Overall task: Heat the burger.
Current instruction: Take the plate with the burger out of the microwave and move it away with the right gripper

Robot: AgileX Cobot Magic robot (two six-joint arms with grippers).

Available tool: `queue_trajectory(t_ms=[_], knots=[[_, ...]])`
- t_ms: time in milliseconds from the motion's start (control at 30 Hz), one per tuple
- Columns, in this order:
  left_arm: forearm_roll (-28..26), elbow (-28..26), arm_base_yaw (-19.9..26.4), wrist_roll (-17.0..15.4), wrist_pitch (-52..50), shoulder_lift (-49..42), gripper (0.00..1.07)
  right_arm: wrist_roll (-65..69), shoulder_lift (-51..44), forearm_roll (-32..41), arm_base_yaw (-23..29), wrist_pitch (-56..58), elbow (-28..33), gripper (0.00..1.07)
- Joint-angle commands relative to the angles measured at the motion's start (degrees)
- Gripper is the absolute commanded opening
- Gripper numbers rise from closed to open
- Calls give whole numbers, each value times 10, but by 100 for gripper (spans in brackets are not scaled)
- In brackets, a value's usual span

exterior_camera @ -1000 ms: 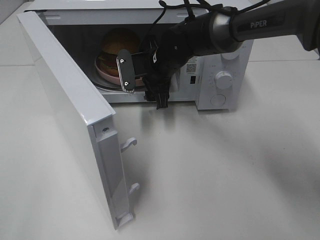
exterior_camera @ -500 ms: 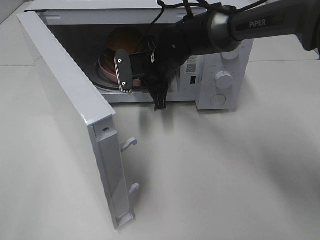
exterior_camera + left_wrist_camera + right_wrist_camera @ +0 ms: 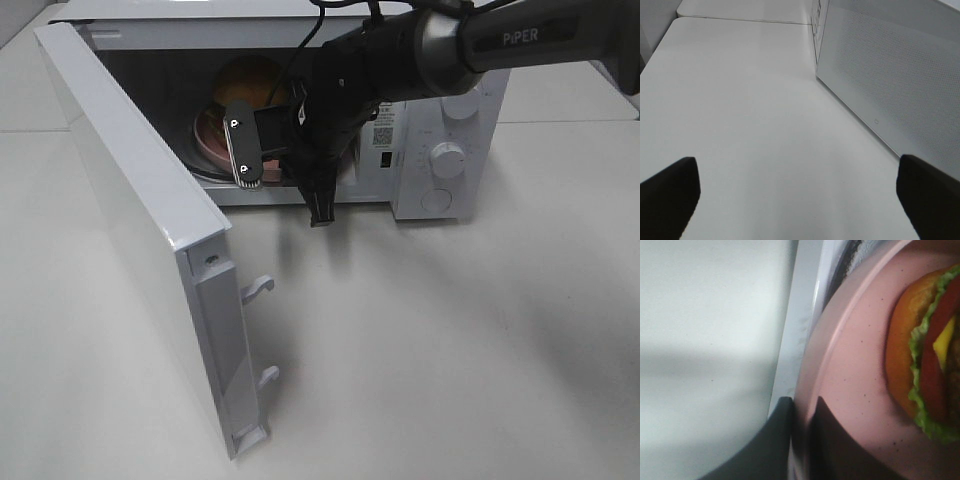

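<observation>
The burger (image 3: 250, 78) sits on a pink plate (image 3: 208, 140) inside the open microwave (image 3: 447, 160); only its golden bun top shows in the high view. In the right wrist view, the burger (image 3: 930, 370) shows its bun, lettuce, tomato and cheese layers lying on the plate (image 3: 855, 365). My right gripper (image 3: 243, 160) reaches into the oven's mouth and is shut on the plate's near rim, which sits pinched between the dark fingers (image 3: 772, 445). My left gripper (image 3: 799, 192) hangs open over the bare table, off to the microwave's side and holding nothing.
The microwave door (image 3: 140, 220) swings wide open toward the front left, its latch hooks (image 3: 258, 288) sticking out. Knobs are on the panel at the right. A white microwave wall (image 3: 890, 75) stands close beside the left gripper. White table (image 3: 450, 350) surrounds it.
My right gripper's jaws have closed onto the plate's rim, and the wrist has lifted slightly. The plate and burger shifted a little with it. The left arm stayed still.
</observation>
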Motion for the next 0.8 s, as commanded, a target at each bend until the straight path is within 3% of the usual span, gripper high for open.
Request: queue_trajectory(t_ms=[33,800], knots=[[1,-1,1,-1,1,-7,100,-11,-21,5,-1,30,-1,0],[1,-1,1,1,1,-7,100,-131,-119,35,-16,9,88,0]])
